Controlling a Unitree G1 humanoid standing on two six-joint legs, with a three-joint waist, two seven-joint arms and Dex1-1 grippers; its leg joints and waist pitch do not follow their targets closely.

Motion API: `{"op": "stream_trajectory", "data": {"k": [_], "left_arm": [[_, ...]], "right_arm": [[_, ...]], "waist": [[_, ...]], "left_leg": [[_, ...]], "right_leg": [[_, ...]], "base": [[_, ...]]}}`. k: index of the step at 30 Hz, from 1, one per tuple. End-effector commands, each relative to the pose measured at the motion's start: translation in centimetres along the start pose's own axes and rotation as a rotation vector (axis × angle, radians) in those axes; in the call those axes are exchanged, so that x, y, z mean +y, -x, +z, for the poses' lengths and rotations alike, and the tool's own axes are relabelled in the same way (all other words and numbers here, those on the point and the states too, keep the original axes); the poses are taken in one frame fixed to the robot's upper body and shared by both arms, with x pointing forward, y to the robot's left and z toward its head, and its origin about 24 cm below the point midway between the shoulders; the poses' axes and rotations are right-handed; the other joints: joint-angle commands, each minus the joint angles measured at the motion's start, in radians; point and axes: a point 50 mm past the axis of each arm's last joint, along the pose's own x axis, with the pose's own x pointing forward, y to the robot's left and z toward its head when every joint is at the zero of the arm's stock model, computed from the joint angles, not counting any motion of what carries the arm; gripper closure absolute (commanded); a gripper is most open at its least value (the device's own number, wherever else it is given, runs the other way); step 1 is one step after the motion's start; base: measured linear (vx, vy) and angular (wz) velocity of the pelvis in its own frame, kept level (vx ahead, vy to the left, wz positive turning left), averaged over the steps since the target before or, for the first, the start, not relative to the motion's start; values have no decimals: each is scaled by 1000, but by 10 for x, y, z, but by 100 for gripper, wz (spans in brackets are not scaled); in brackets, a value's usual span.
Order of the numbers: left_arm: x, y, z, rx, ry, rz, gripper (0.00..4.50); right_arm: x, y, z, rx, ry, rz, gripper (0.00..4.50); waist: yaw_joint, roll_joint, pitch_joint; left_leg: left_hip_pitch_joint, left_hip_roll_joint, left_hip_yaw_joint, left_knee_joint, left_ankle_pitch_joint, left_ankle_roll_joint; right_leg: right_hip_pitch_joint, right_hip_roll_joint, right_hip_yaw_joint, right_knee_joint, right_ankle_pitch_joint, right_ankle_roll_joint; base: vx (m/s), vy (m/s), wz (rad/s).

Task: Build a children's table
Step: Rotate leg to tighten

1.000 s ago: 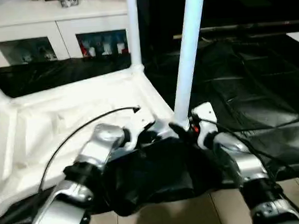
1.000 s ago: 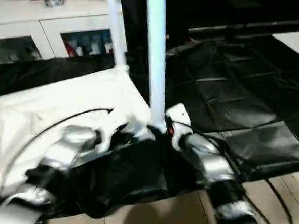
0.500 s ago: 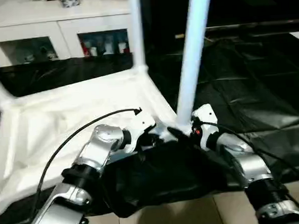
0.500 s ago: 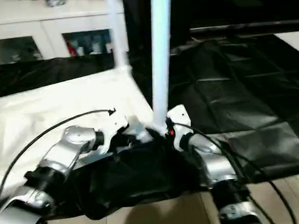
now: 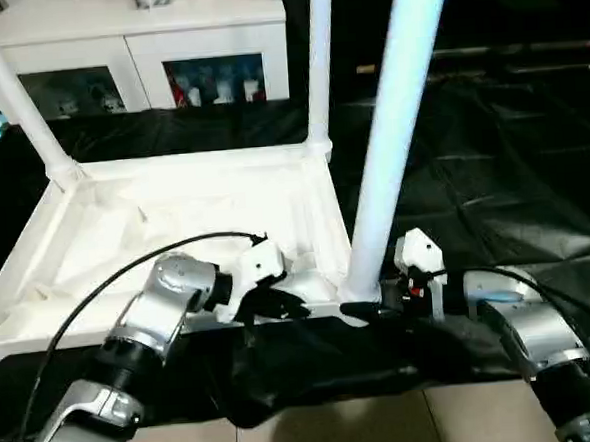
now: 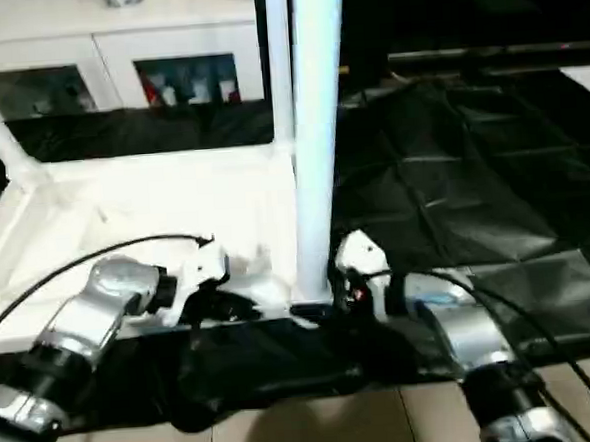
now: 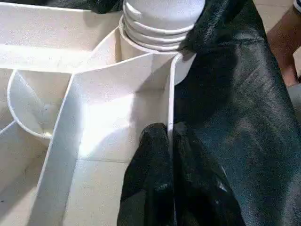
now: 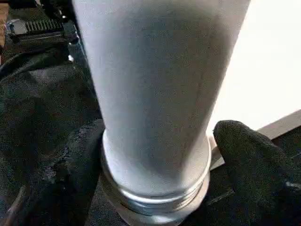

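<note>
Sitting upside down on the black sheet (image 5: 493, 179) is the tabletop (image 5: 174, 208), ribbed underside up, with the white cabinets (image 5: 135, 60) running behind it. Starting at the far left corner, one leg (image 5: 12, 93) is leaning up out of its socket; moving across, a second leg (image 5: 317, 59) is standing at the far right corner. In the foreground the left gripper (image 5: 280, 304) is reaching in over the near rim, and in its wrist view its black fingers (image 7: 155, 155) are pressed together on the thin rim wall (image 7: 170, 94) of the tabletop, pinching it just beside the near right corner socket (image 7: 155, 44).

Further right, the near leg (image 5: 394, 125) is rising almost upright from that socket, its long axis pointing straight up and its ringed base (image 8: 155, 197) already sitting in the collar. The right gripper (image 5: 366, 312) is waiting right at that base, its jaws standing wide with one finger (image 8: 254, 155) showing to each side of the tube and not touching it, so it is holding nothing.

The relation that matters: the leg is lying directly between the right jaws, at socket height, tube vertical and jaws level across it. The right arm is the nearer one for any re-grip, twist or push down; the left looks better placed to be steadying the top against that.
</note>
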Motion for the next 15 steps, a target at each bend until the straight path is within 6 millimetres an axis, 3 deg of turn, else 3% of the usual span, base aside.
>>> {"op": "stream_trajectory", "data": {"k": [1, 9, 15], "left_arm": [[-2, 0, 1, -28, 6, -17, 450], [-2, -2, 1, -40, 15, -7, 450], [0, -4, 1, -52, 30, 28, 450]], "right_arm": [[1, -1, 4, -18, -5, 14, 85], [3, -4, 3, -50, -39, 16, 163], [9, -7, -2, -85, -90, -23, 178]], "waist": [[2, -21, -60], [2, -24, -60], [1, -25, -60]], "left_leg": [[25, 56, -26, -70, -314, 38], [24, 56, -24, -68, -293, 44], [24, 56, -25, -70, -294, 42]], "right_leg": [[30, -53, 30, -69, -322, -210], [30, -52, 30, -68, -315, -209], [29, -53, 30, -69, -322, -203]], "base": [[0, 0, 0], [0, 0, 0], [0, 0, 0]]}}
